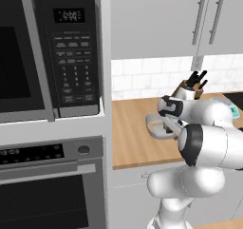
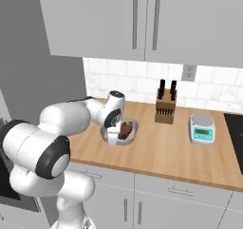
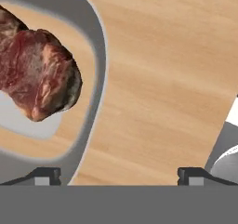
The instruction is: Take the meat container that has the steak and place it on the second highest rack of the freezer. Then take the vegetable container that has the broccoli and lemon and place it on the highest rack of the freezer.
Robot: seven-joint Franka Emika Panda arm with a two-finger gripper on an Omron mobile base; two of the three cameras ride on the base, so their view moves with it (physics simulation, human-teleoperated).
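Lying in a grey tray (image 2: 132, 126) on the wooden counter (image 2: 171, 152), the steak (image 2: 125, 128) sits right under the gripper (image 3: 118, 174), whose fingers (image 3: 44, 175) stand apart, one over the tray's rim. A knife block (image 2: 166, 109) and a scale (image 2: 201, 128) stand nearby.

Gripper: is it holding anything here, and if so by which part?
Nothing is held. The gripper is open above the meat container, one fingertip over its rim, the other over bare counter; the steak lies untouched.
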